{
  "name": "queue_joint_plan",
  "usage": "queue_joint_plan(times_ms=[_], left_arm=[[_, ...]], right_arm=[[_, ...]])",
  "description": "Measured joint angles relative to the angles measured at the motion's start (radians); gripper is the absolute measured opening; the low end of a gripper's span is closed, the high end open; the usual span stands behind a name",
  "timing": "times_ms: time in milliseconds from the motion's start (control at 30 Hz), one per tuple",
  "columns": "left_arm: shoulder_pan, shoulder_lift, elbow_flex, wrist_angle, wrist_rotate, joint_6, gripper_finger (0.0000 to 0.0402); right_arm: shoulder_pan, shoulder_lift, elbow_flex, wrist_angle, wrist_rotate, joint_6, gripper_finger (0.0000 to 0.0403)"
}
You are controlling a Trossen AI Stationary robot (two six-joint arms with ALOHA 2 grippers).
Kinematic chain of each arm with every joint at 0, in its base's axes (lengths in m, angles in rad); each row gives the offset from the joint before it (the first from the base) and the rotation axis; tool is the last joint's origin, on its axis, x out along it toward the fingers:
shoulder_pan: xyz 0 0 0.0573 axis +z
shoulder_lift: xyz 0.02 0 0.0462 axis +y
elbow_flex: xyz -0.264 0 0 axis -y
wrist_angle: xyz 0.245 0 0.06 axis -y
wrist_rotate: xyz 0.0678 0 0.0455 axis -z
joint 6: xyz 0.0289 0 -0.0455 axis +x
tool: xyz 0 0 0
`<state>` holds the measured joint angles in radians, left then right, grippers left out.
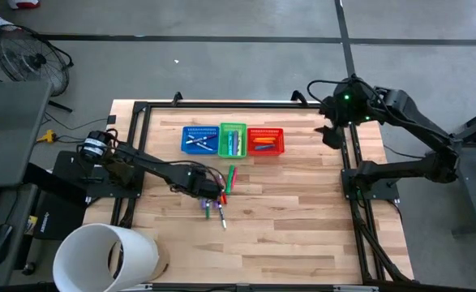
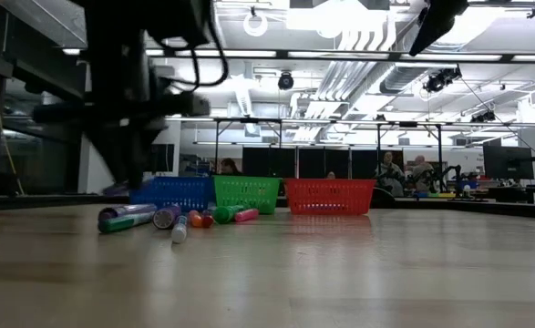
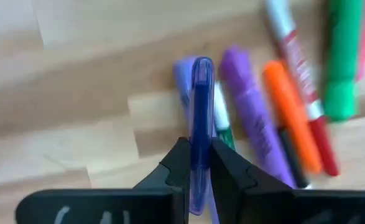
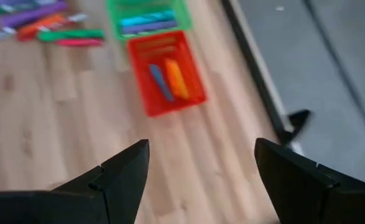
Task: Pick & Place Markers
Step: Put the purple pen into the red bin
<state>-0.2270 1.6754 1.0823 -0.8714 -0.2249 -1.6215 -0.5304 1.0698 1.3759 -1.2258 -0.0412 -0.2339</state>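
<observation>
A slim, translucent blue-violet plastic marker [image 3: 201, 118] is pinched between the narrow dark fingers of the left gripper [image 3: 198, 163], its long axis running straight out ahead of the fingertips. In the high view that gripper [image 1: 214, 189] is seen just left of the table's middle, over a loose cluster of markers [image 1: 220, 199] on the pale, planked wooden table [image 1: 302, 219].

Beside the held marker in the left wrist view, a chunky matte purple marker [image 3: 252, 112], a smooth orange one [image 3: 289, 112], a white-barrelled marker with red lettering [image 3: 297, 68] and a thick green one [image 3: 342, 59] are laid roughly parallel, close together.

At twelve o'clock from the cluster, three small plastic mesh baskets are lined up touching: blue [image 1: 199, 139], green [image 1: 233, 139] and red [image 1: 265, 140]. Markers are seen inside each; in the red basket a blue [image 4: 160, 82] and an orange marker [image 4: 176, 78] lie side by side along its length.

The right gripper [image 4: 198, 165] is held wide apart and empty, raised near the table's two o'clock edge [image 1: 332, 134]. A white cylindrical tub [image 1: 104, 258] is seen at seven o'clock.
</observation>
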Motion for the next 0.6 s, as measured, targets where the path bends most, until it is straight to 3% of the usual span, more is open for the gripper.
queue_joint_plan(times_ms=[233, 400, 600], left_arm=[[0.047, -0.001, 0.131, -0.026, -0.162, 0.189, 0.0033], [0.099, -0.002, 0.263, 0.009, -0.224, 0.435, 0.0033], [0.154, -0.003, 0.375, 0.214, -0.236, 0.733, 0.0033]], right_arm=[[0.026, -0.047, -0.276, 0.294, -0.250, 0.090, 0.0279], [0.090, -0.098, -0.484, 0.620, -0.316, 0.185, 0.0279], [0.149, -0.123, -0.653, 0.996, -0.390, 0.315, 0.0279]])
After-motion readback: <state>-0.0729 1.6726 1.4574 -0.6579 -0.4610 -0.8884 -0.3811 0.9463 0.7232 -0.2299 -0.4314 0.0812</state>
